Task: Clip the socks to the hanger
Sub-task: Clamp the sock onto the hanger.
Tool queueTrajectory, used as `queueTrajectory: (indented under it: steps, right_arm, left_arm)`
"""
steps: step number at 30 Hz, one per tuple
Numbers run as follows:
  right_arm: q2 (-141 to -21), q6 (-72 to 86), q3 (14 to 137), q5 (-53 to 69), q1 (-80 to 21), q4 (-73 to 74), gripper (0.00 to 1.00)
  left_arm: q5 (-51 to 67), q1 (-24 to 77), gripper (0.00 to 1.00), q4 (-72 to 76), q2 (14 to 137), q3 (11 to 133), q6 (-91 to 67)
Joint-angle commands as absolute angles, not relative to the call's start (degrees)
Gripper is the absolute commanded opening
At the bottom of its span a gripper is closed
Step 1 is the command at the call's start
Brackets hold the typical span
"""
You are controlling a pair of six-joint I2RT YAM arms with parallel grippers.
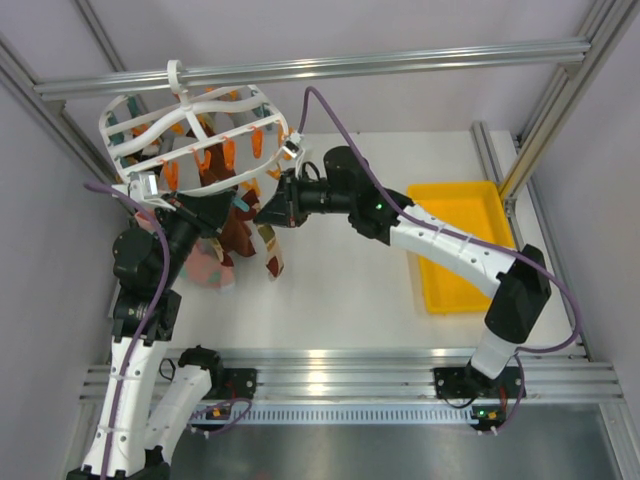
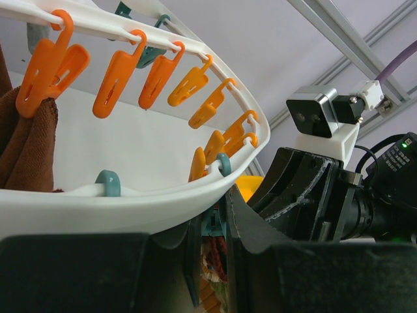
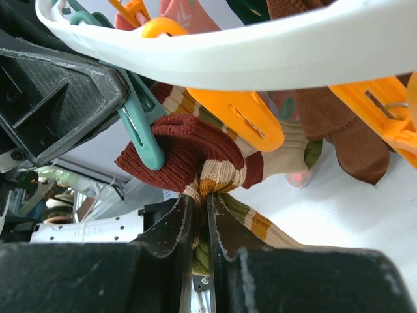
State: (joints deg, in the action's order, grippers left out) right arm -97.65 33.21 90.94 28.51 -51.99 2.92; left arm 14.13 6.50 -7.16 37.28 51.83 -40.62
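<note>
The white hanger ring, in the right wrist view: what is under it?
Orange clips, a teal clip and a maroon-striped sock, which the right gripper pinches. The fingers cover the sock's lower part.

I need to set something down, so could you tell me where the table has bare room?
Bare table lies between the hanging socks and the yellow tray, down to the front rail; a strip also lies behind the right arm. Under the hanger it is crowded by socks, left gripper and right gripper.
</note>
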Motion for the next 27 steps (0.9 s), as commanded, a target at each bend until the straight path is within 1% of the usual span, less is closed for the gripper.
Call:
queueTrajectory:
  steps: [1, 4, 5, 6, 9, 10, 12, 13, 19, 23, 26, 27]
  right_arm:
    - [-98.0, 33.31, 94.74, 28.74, -53.44, 0.44, 0.0]
    - [-98.61, 33.31, 95.53, 28.74, -53.53, 0.35, 0.0]
    - [-98.79, 33.48, 95.71, 28.83, -53.53, -1.04, 0.0]
    - [-98.88, 33.31, 95.97, 28.92, -53.53, -0.97, 0.0]
    - [-98.96, 32.96, 96.06, 28.92, -53.61, -0.97, 0.0]
    - [-98.88, 32.87, 95.89, 28.92, -53.53, -0.88, 0.0]
    - [-98.7, 32.43, 95.45, 28.83, -53.53, -0.62, 0.0]
    - [-98.61, 32.26, 95.28, 28.83, -53.61, -0.53, 0.0]
    - [-99.05, 31.12, 95.36, 28.92, -53.53, -0.53, 0.0]
    - [-99.67, 30.94, 95.45, 29.97, -53.52, -1.4, 0.0]
    - [-99.76, 30.5, 95.19, 30.23, -53.52, -2.19, 0.0]
    - [-99.76, 30.15, 95.01, 30.32, -53.53, -2.28, 0.02]
  left_arm:
    - [15.29, 6.33, 0.0, -5.71, 38.76, 50.71, -41.22]
    - [15.29, 6.24, 0.0, -5.63, 38.76, 50.63, -41.57]
    - [15.29, 6.24, 0.03, -5.63, 38.85, 50.54, -41.66]
    - [15.29, 6.24, 0.12, -5.63, 38.76, 50.62, -41.75]
    - [15.03, 6.24, 0.29, -5.89, 38.23, 50.71, -41.75]
    - [14.86, 6.33, 0.41, -6.06, 37.97, 50.89, -41.75]
    - [14.06, 6.24, 0.49, -7.37, 37.53, 51.33, -41.57]
    - [13.8, 6.33, 0.57, -7.64, 37.36, 51.76, -41.49]
    - [12.66, 6.24, 0.7, -8.79, 35.33, 52.38, -39.99]
    - [12.31, 6.33, 0.84, -11.76, 33.23, 52.73, -37.8]
    - [11.78, 6.33, 0.88, -13.97, 32.17, 53.26, -36.05]
    - [11.69, 6.24, 0.92, -15.28, 31.82, 53.44, -35.43]
